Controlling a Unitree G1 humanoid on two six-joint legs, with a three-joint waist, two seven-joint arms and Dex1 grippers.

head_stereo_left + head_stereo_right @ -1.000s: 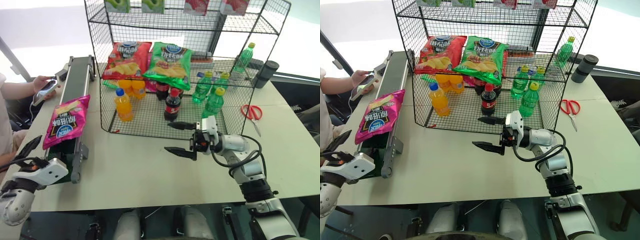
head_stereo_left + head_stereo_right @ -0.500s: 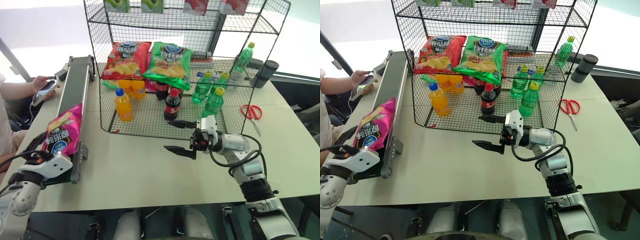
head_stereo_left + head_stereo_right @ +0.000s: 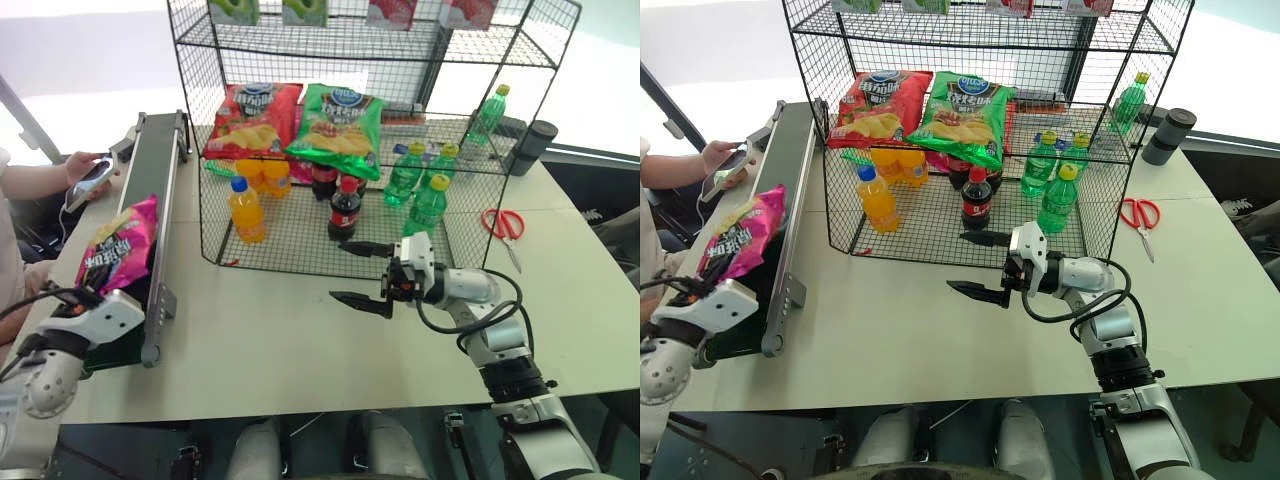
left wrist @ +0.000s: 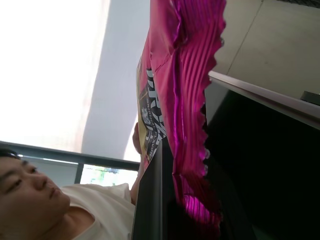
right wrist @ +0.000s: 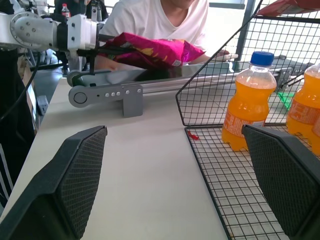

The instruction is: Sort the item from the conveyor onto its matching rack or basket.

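The item, a shiny magenta-pink chip bag (image 3: 118,255), stands tilted up over the near end of the conveyor (image 3: 150,170), a dark green belt with grey rails. My left gripper (image 3: 85,297) is shut on the bag's crimped near edge (image 4: 192,200). The right wrist view shows the bag (image 5: 150,50) lifted off the belt. My right gripper (image 3: 337,270) hovers open and empty over the table, just in front of the black wire rack (image 3: 193,170), pointing toward the conveyor.
A red chip bag (image 3: 252,118) and a green chip bag (image 3: 340,125) lie on the rack's middle tier, with orange, cola and green bottles below. Red scissors (image 3: 503,224) and a black cup (image 3: 535,145) sit at the right. A person holding a phone (image 3: 92,175) sits beside the conveyor.
My left gripper moved forward and closed on the pink bag's near edge. The bag went from lying flat on the belt to raised and tilted. The right arm stayed put.
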